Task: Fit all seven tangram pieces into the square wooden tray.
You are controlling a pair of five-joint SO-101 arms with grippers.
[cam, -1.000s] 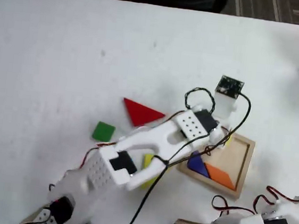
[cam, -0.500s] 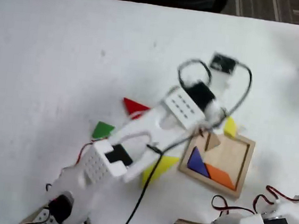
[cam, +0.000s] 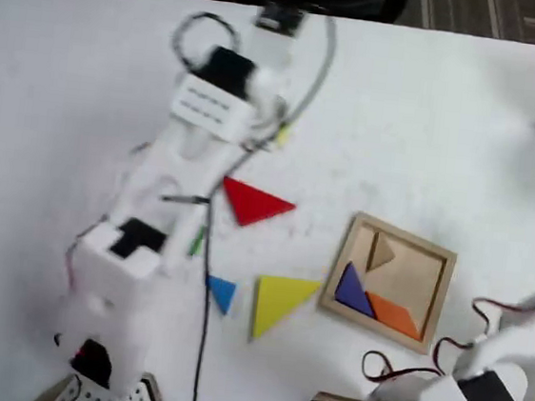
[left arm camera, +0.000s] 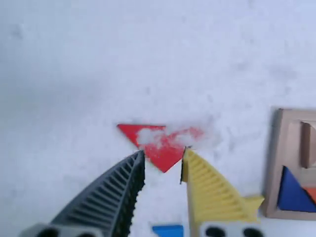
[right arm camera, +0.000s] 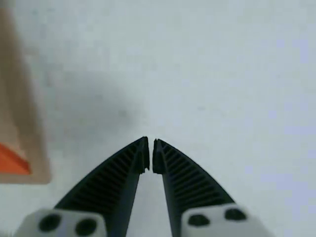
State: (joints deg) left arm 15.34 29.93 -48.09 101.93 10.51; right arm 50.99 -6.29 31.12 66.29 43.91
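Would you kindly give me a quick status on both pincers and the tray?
Left pincer open, empty, pointed toward red triangle. Right pincer shut, empty, near tray. Blue piece and orange piece seated; tray unobstructed.

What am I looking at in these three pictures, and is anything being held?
This is a two-armed robot working at a white table. One picture looks down from overhead; the other two come from a camera on each arm's wrist. The square wooden tray holds a blue triangle and an orange piece. Outside it lie a red triangle, a yellow triangle and a small blue piece. The left gripper is open and empty, near the red triangle. The right gripper is shut on nothing, beside the tray.
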